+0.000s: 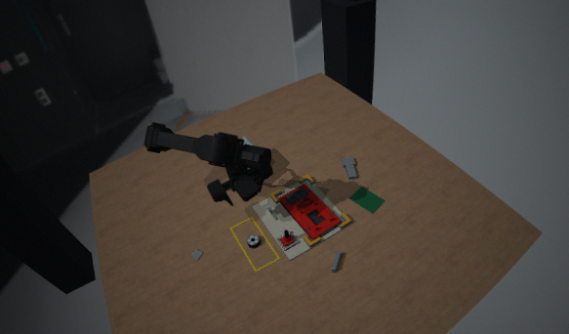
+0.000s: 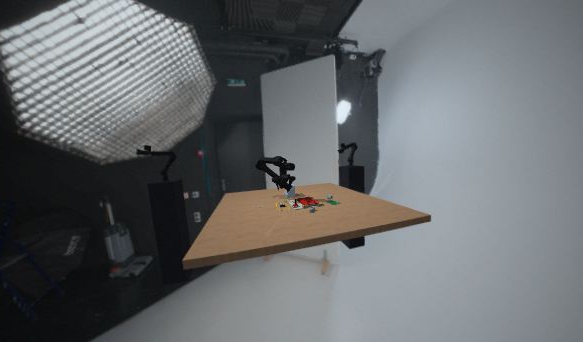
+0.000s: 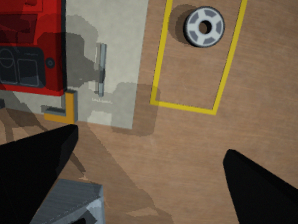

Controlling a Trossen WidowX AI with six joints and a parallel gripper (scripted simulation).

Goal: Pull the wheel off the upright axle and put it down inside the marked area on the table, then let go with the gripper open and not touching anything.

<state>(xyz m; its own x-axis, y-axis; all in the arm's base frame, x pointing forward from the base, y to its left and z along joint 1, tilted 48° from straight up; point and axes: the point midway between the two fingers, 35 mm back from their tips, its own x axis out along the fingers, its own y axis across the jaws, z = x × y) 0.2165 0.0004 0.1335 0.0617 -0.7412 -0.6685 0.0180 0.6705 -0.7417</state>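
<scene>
In the wrist view the gripper has its fingers spread wide, with nothing between them. The wheel lies flat near the top edge, right of the middle, inside the yellow outline, well ahead of the fingertips and apart from both. In the top view it sits just below the middle, lower right of the gripper, while the axle stands bare to its right (on its small red base). The job looks finished, I judge; any further move should go away from the wheel, toward the upper left of the top view.
</scene>
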